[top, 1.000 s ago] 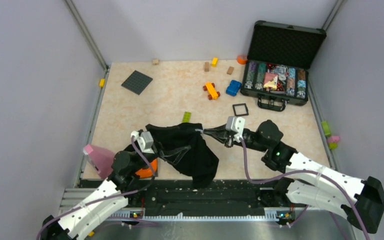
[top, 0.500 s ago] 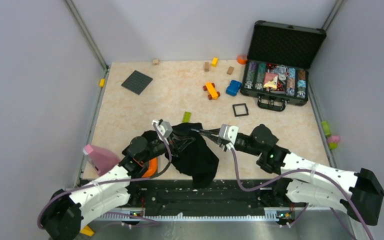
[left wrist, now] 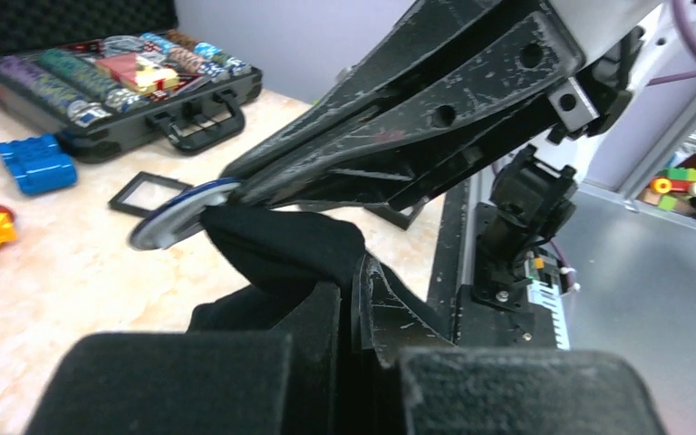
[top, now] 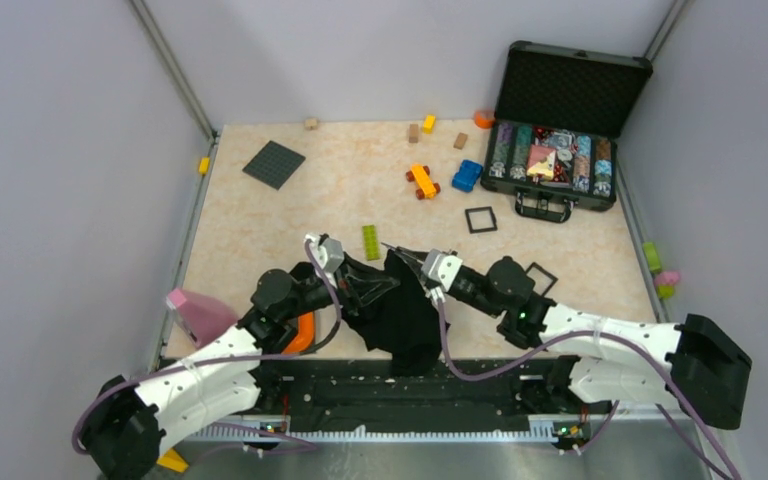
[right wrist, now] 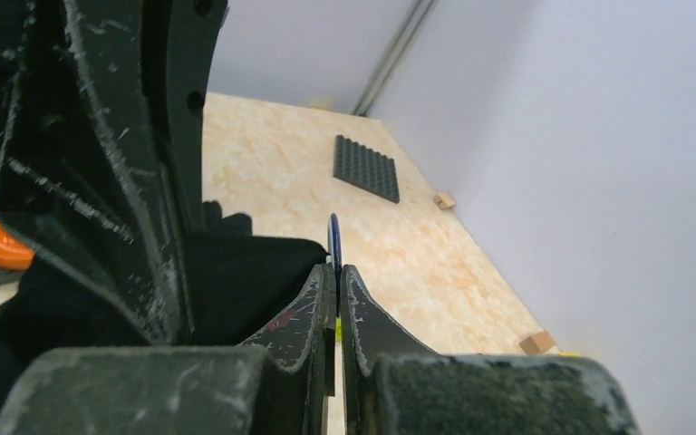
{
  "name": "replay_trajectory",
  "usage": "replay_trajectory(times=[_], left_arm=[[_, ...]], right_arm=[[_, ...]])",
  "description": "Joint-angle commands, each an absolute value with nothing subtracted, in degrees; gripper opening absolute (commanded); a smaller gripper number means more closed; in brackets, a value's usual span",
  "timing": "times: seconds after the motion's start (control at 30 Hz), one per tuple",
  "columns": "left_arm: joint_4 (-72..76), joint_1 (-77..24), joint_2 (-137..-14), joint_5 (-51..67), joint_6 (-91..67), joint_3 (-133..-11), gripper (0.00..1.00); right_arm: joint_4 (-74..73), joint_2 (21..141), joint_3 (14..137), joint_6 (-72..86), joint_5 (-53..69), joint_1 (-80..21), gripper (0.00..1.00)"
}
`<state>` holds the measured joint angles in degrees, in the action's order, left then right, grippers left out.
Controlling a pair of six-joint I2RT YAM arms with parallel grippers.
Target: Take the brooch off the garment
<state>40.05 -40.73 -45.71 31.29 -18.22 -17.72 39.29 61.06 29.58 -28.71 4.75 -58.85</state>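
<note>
The black garment (top: 405,320) hangs bunched between my two grippers near the table's front edge. My left gripper (top: 382,284) is shut on a fold of the cloth (left wrist: 281,249); in the left wrist view the fabric runs down between its fingers (left wrist: 390,299). My right gripper (top: 396,251) comes in from the right, shut on the brooch (left wrist: 177,213), a small silvery disc that sticks out past its tips and touches the cloth's peak. The right wrist view shows the brooch (right wrist: 333,243) edge-on between the jaws, with the garment (right wrist: 236,272) just left of it.
An open case of poker chips (top: 557,160) stands at the back right. Black square frames (top: 480,219) (top: 540,275), a green brick (top: 371,242), a yellow toy car (top: 422,181) and a blue block (top: 467,176) lie behind the cloth. A grey baseplate (top: 273,164) sits back left, a pink object (top: 197,315) front left.
My left gripper swung right to the cloth and shut on it. My right gripper drew left with the brooch. The garment bunched up, uncovering more of the green brick.
</note>
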Motion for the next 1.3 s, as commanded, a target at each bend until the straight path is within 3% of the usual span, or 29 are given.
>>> replay_trajectory(times=[0.0, 0.13, 0.27, 0.33, 0.43, 0.6, 0.8, 0.87, 1.0, 1.13, 1.27], left_arm=[[47.66, -43.1, -48.5, 35.28, -21.88, -21.01, 0.0], [48.52, -46.8, -51.82, 36.16, -21.48, -22.29, 0.03], [47.0, -47.05, -51.37, 32.12, -21.67, -22.28, 0.46], [44.89, -46.99, -47.53, 24.47, -22.97, -21.04, 0.51], [40.06, -46.42, -38.56, 13.05, -24.18, -18.88, 0.69], [29.04, -45.72, -26.87, 6.41, -20.02, -18.72, 0.79], [29.28, -45.23, -24.73, -2.68, -16.88, -18.57, 0.84], [31.25, -43.89, -26.69, -3.63, -15.07, -20.29, 0.78], [30.09, -34.32, -36.38, 9.58, -17.26, -30.85, 0.71], [44.15, -21.92, -43.88, 19.67, -29.25, -31.25, 0.72], [48.21, -20.37, -52.07, 26.84, -29.36, -33.76, 0.7]], right_arm=[[54.75, 62.7, 27.74, -26.11, -1.75, -59.61, 0.0], [69.45, 66.44, 25.3, -23.38, -2.15, -59.61, 0.0], [83.73, 72.79, 26.77, -22.71, -2.64, -59.66, 0.0], [86.42, 73.86, 27.79, -22.18, -2.32, -59.63, 0.0], [85.5, 73.31, 29.33, -21.13, -2.18, -59.2, 0.0], [83.65, 70.49, 30.88, -16.92, -0.52, -56.66, 0.0], [84.85, 69.75, 32.8, -12.83, 2.06, -53.99, 0.0], [83.16, 69.63, 34.6, -11.81, 4.05, -53.33, 0.0], [78.38, 68.18, 37.99, -9.34, 8.42, -52.51, 0.0], [75.33, 66.8, 39.32, -8.75, 10.55, -52.33, 0.0], [66.57, 65.73, 41.48, -9.36, 10.21, -52.32, 0.0]])
